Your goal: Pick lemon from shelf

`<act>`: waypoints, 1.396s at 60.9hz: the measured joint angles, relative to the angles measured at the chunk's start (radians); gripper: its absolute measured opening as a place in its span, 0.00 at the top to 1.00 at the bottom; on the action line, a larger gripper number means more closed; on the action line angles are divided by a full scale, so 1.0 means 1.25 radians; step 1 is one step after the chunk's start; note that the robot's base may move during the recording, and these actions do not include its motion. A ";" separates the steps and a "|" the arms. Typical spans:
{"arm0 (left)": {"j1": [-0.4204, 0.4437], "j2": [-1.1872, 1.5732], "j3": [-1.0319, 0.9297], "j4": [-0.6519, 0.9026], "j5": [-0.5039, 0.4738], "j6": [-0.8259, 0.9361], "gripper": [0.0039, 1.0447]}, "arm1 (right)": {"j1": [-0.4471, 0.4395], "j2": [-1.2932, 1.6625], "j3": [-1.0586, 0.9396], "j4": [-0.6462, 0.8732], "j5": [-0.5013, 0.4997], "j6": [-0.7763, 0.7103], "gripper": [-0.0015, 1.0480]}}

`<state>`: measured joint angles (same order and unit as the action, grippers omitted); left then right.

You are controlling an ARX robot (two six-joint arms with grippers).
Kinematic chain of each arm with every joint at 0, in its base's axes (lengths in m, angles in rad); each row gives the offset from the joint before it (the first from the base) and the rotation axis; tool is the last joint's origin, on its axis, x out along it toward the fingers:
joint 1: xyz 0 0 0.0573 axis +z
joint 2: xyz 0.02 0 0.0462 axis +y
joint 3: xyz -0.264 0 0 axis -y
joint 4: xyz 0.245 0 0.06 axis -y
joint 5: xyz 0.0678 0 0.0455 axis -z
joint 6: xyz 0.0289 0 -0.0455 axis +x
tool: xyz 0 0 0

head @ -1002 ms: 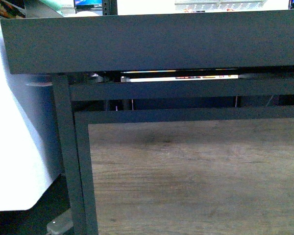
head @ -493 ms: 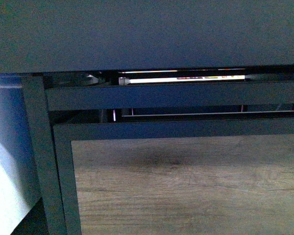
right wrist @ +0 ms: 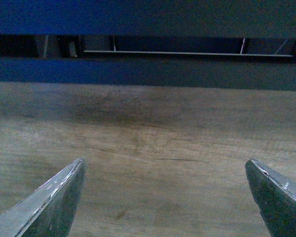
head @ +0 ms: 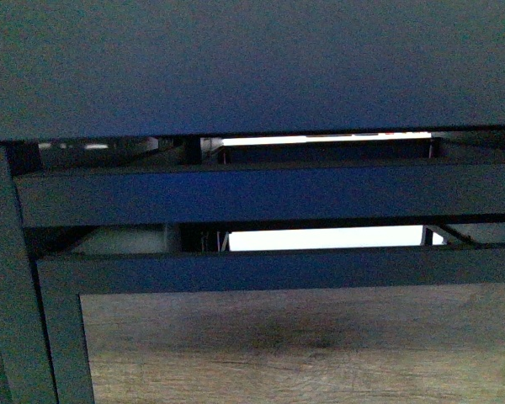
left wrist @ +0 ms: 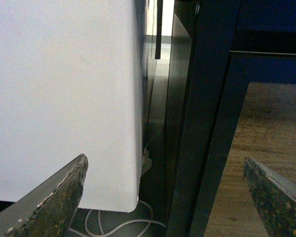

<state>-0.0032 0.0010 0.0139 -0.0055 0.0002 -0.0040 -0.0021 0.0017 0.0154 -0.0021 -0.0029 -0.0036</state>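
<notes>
Lemon: not in any of the 3 views. The front view is filled by the shelf (head: 252, 67), seen low and close: dark tray front on top, 2 crossbars (head: 261, 194) under it, wood panel (head: 303, 353) at the bottom. I judge the fruit sits on a tray above the cameras' line of sight; I cannot confirm it.

Left gripper (left wrist: 164, 159): fingers wide apart, nothing between them, facing the corner post (left wrist: 207, 123). A white unit (left wrist: 64, 98) stands just beside the post, and a cable (left wrist: 118, 224) lies on the floor.

Right gripper (right wrist: 164, 160): fingers wide apart, empty, square on to the wood panel.

Step in hand, as I read it: getting up to tray level. To do it well:
- Raise until the tray top shows, with both arms back from the tray lip.
- Find the lemon before committing an arm.
- Keep the left arm off the post and cable.
- Reach in over the lip, fingers spread.
</notes>
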 joint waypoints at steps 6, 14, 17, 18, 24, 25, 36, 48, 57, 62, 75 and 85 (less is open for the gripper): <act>0.000 0.000 0.000 0.000 0.000 0.000 0.08 | 0.000 0.000 0.000 0.000 0.000 0.000 0.07; 0.000 0.000 0.000 0.000 0.000 0.000 0.08 | 0.000 0.000 0.000 0.000 0.000 0.000 0.07; 0.000 0.000 0.000 0.000 0.000 0.000 0.08 | 0.000 0.000 0.000 0.000 0.000 0.000 0.07; 0.000 0.000 0.000 0.000 0.000 -0.001 0.08 | 0.000 0.000 0.000 0.000 0.000 0.000 0.07; 0.000 0.000 0.000 0.000 0.000 -0.001 0.08 | 0.000 0.000 0.000 0.000 0.000 0.000 0.07; 0.000 0.000 0.000 0.000 0.000 0.000 0.08 | 0.000 0.000 0.000 0.000 0.000 0.000 0.07; 0.000 0.000 0.000 0.000 0.000 0.000 0.08 | 0.000 0.000 0.000 0.000 -0.001 0.000 0.07; 0.000 0.000 0.000 0.000 0.000 0.000 0.08 | 0.000 0.000 0.000 0.000 0.000 0.001 0.07; 0.000 0.000 0.000 0.000 0.000 0.000 0.08 | 0.000 0.000 0.000 0.000 0.000 0.001 0.07; 0.000 0.000 0.000 0.000 0.000 0.000 0.08 | 0.000 0.000 0.000 0.000 0.000 0.001 0.07; 0.000 0.000 0.000 0.000 0.000 0.000 0.08 | 0.000 0.000 0.000 0.000 0.000 0.001 0.07; 0.000 0.000 0.000 0.000 0.000 0.000 0.08 | 0.000 0.000 0.000 0.000 -0.001 0.002 0.07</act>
<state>-0.0032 0.0006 0.0139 -0.0055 -0.0002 -0.0040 -0.0021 0.0017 0.0154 -0.0021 -0.0036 -0.0006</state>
